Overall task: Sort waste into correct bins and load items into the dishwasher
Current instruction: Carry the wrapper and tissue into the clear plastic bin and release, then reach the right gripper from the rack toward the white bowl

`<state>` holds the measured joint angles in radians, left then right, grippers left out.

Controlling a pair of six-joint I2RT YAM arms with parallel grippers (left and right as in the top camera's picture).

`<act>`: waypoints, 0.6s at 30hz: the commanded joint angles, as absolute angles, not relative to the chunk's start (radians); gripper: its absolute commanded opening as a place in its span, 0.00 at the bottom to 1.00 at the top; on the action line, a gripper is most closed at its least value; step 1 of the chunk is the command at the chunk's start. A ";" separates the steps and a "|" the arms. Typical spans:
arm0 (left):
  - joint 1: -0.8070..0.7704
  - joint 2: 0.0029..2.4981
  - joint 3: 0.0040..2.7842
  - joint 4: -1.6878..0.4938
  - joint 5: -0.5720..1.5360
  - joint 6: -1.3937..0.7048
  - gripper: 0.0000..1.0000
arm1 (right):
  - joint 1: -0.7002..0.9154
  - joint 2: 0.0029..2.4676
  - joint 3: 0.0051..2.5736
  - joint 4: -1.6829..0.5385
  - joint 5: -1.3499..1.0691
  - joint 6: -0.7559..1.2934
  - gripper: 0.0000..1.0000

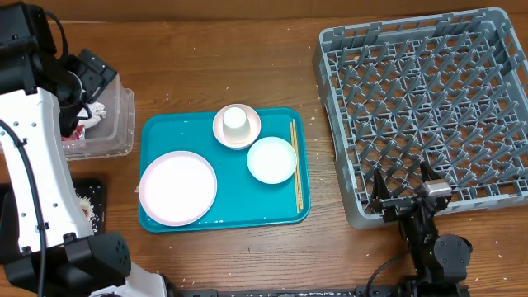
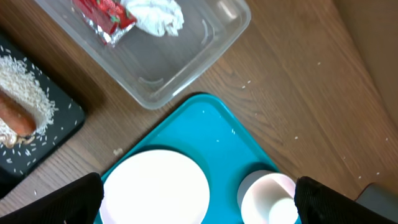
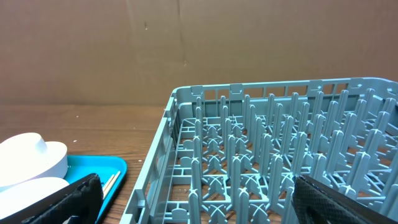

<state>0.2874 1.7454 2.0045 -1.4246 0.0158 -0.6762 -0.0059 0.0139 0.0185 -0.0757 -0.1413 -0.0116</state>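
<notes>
While left pincer [image 2: 199,202] hangs spread | napkin [image 2: 155,15] lies in tub [image 2: 180,62] beyond its tips | right pincer [image 3: 202,202] spread

The wooden table [image 1: 247,66] carries a teal tray [image 1: 247,202] at centre, a grey dish rack [image 1: 429,107] at three o'clock, a clear tub [image 1: 122,132] at nine and a black tray [image 1: 93,196] at eight.

The crinkled red wrapper [image 2: 102,15] and crumpled white napkin [image 2: 155,15] lie in the clear tub [image 2: 186,78] at nine o'clock. The carrot [image 2: 15,121] and rice [image 2: 25,81] sit on the black tray [image 2: 62,121] at eight. At centre lie the large plate [image 1: 177,188], the smaller plate [image 1: 271,160], the chopsticks [image 1: 296,165], and the small cup [image 1: 236,119] in its bowl [image 1: 252,132]. The grey dish rack [image 1: 429,107] sits at three.
</notes>
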 commanded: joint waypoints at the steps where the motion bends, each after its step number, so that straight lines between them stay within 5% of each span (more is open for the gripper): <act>1: 0.287 1.750 2.011 -1.435 0.035 -0.657 1.00 | -0.009 0.003 0.008 -0.073 -0.133 -0.016 1.00; 18: 0.287 1.750 2.011 -1.433 0.035 -0.657 1.00 | -0.009 0.003 0.008 -0.065 -0.133 -0.016 1.00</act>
